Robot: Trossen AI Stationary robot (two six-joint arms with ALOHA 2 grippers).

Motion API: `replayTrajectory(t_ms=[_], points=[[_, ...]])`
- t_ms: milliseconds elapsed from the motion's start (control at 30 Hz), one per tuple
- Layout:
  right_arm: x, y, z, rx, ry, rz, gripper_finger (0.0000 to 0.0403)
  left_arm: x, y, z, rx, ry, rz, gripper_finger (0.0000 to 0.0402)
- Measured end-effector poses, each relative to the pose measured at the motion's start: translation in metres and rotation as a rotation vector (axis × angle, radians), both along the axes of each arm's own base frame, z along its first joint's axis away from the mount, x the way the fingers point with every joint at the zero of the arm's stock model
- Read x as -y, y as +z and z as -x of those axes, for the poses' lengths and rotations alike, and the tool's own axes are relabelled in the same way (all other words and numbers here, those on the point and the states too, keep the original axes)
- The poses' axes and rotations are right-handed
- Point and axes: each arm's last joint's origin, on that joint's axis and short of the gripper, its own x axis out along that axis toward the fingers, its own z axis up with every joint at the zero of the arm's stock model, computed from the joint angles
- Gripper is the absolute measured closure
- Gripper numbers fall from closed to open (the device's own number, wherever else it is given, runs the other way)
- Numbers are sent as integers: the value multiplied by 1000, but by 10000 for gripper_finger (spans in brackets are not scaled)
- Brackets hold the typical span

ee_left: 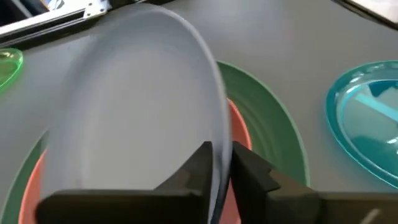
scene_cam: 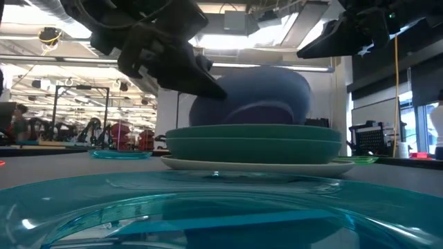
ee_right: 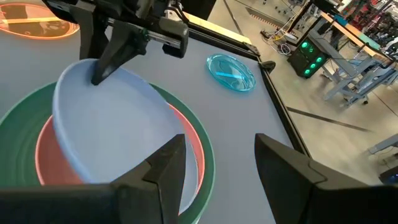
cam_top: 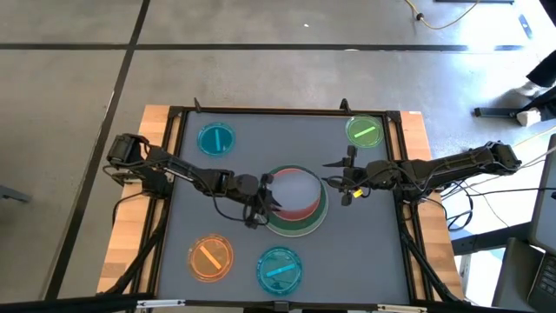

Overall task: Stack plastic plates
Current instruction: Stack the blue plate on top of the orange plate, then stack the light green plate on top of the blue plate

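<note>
Sitting closest to the low camera is a small see-through teal plastic plate (cam_top: 279,269), flat on the grey table top (cam_top: 234,217), and beside it lies a small see-through orange plastic plate (cam_top: 211,257). Behind them, in the middle of the table, is the stack: a big cream plastic plate (scene_cam: 201,164) at the bottom, a big green plastic plate (cam_top: 302,224) on it, and a pink plastic plate (ee_right: 46,155) on top of that. The left gripper (cam_top: 266,196) is at the left side of the stack, and its two dark fingers (ee_left: 196,168) pinch the rim of a round lavender plastic plate (cam_top: 295,189). That plate is tilted, with the pinched side up in the air and the other side down on the pink plate. The right gripper (cam_top: 344,184) hangs just to the right of the stack with its jaws partly open, holding nothing. Farther back, a small see-through blue plastic plate (cam_top: 216,139) lies near the back left corner, and a small see-through green plastic plate (cam_top: 365,131) lies near the back right corner.
</note>
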Motion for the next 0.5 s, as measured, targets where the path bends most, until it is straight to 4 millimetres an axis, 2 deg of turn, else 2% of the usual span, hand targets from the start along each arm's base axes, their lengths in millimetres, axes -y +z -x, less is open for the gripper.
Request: replayTrajectory(t_ms=[267, 500], points=[[0, 0, 0, 0, 0, 0, 220, 2, 0, 0, -3, 21, 44, 275], [0, 0, 0, 0, 0, 0, 220, 11, 2, 2, -1, 10, 72, 265]])
